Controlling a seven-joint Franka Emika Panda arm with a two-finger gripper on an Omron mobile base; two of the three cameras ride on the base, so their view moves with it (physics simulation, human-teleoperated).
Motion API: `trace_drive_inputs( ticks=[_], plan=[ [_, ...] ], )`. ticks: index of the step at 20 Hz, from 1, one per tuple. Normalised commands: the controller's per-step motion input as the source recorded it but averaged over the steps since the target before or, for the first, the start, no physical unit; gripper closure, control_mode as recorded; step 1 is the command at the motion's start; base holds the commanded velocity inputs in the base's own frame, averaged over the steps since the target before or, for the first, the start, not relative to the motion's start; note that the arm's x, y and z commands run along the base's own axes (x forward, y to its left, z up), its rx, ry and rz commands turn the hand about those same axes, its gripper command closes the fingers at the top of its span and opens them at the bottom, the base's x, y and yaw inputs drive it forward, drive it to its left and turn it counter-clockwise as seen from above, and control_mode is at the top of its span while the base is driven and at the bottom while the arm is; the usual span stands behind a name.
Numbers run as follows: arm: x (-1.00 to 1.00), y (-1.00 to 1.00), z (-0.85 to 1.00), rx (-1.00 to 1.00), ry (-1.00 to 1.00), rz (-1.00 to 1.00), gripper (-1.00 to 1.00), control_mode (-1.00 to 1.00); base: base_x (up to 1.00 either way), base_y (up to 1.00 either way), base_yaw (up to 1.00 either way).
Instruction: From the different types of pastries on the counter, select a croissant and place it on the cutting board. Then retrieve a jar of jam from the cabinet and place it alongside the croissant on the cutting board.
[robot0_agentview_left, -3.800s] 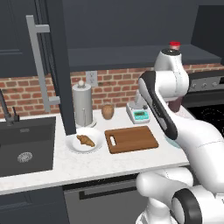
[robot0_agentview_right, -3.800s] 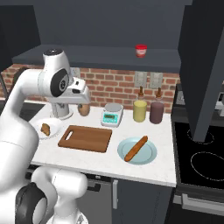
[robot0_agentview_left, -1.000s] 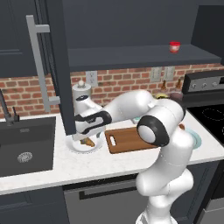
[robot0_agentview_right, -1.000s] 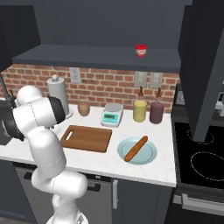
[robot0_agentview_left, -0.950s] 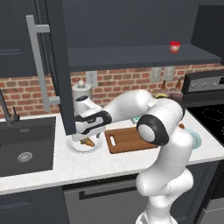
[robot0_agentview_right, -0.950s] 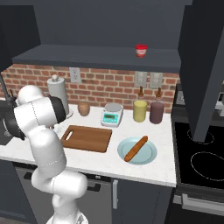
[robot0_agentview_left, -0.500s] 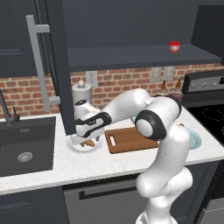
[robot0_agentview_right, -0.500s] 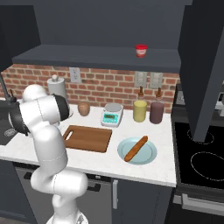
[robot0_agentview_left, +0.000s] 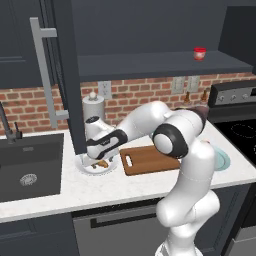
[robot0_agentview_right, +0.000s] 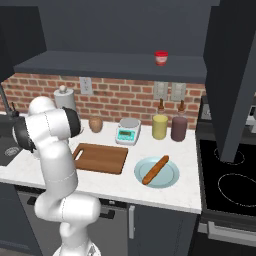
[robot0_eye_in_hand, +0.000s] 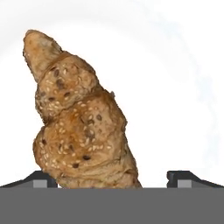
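Left base view: the arm reaches left across the counter (robot0_agentview_left: 60, 192), and the end effector (robot0_agentview_left: 98, 161) is low over a white plate (robot0_agentview_left: 85, 168) just left of the board (robot0_agentview_left: 148, 159). The croissant (robot0_agentview_left: 102, 163) shows as a brown sliver on that plate, mostly hidden by the hand. The jam (robot0_agentview_left: 199, 53) stands on the open cabinet shelf, high and well apart from the arm.

Right base view: the board (robot0_agentview_right: 99, 157) lies bare on the counter. A long pastry (robot0_agentview_right: 155, 169) rests on a blue plate (robot0_agentview_right: 170, 179) to its right, and a round brown vase sits near the brick wall. The jam (robot0_agentview_right: 161, 58) is on the shelf above (untouched, by the look of it).

Hand view: the croissant (robot0_eye_in_hand: 78, 118) lies between the two finger tips (robot0_eye_in_hand: 185, 178), which stand wide apart on either side; whether either tip touches it is hard to tell.

Progress: nothing is placed yet. The first pick is at the point of closing. Left to do: grasp, carry to the board, then fetch the jam.
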Motion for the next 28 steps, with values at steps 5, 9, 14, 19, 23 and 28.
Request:
trace_drive_inputs(
  ticks=[5,9,14,19,23,28],
  plan=[
    [0.03,0.00,-0.17,0.00,-0.02,0.00,1.00,-1.00,0.00,0.00,0.00],
    [0.00,0.00,-0.18,0.02,-0.05,0.04,1.00,-1.00,0.00,0.00,0.00],
    [-0.19,-0.70,0.53,0.11,-0.09,0.00,1.00,-1.00,0.00,0.00,0.00],
    [-0.21,-1.00,0.99,0.05,-0.01,-0.13,1.00,-1.00,0.00,0.00,0.00],
    [-0.02,-1.00,0.20,0.00,0.03,-0.16,1.00,-1.00,0.00,0.00,0.00],
    [0.08,-0.97,-0.20,0.00,0.01,-0.11,1.00,-1.00,0.00,0.00,0.00]
  ],
)
